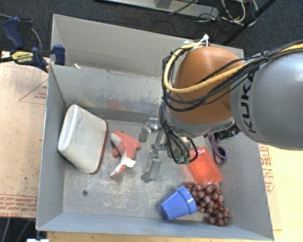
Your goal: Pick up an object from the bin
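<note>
My gripper hangs low over the middle of the bin, under the orange cover. Its two metal fingers stand apart, open, with nothing between them. Just to its left lies a red and white toy figure, close to the nearer finger but apart from it. To the right of the gripper an orange-red translucent cup lies on its side, partly under the arm.
A white rounded dish with a brown rim leans at the bin's left. A blue cup lies tipped at the front, next to a bunch of dark red grapes. A purple thing peeks out beneath the arm.
</note>
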`<move>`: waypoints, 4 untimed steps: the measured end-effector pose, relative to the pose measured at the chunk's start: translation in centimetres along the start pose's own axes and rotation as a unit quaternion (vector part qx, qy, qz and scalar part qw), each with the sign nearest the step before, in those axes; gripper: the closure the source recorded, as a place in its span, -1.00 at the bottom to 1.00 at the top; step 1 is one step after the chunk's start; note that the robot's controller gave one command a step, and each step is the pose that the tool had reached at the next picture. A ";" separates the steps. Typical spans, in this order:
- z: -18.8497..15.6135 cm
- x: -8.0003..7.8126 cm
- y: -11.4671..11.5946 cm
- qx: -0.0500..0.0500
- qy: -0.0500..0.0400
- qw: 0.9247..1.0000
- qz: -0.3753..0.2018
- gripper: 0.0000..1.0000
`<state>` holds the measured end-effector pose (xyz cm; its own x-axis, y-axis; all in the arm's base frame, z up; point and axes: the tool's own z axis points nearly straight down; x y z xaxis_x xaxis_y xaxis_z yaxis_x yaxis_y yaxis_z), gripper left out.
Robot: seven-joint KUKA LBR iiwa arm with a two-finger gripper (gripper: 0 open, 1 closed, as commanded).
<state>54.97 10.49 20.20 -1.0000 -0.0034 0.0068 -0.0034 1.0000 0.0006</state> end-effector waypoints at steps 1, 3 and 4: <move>-0.5 -0.1 -0.1 0.000 -0.004 1.000 0.001 -1.00; 10.4 -4.0 1.0 -0.001 -0.006 1.000 -0.008 -1.00; 11.8 -6.6 -0.2 -0.004 -0.012 0.997 0.082 1.00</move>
<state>61.46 10.28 8.33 -0.9870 0.1600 -0.0167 0.1598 0.9871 0.0098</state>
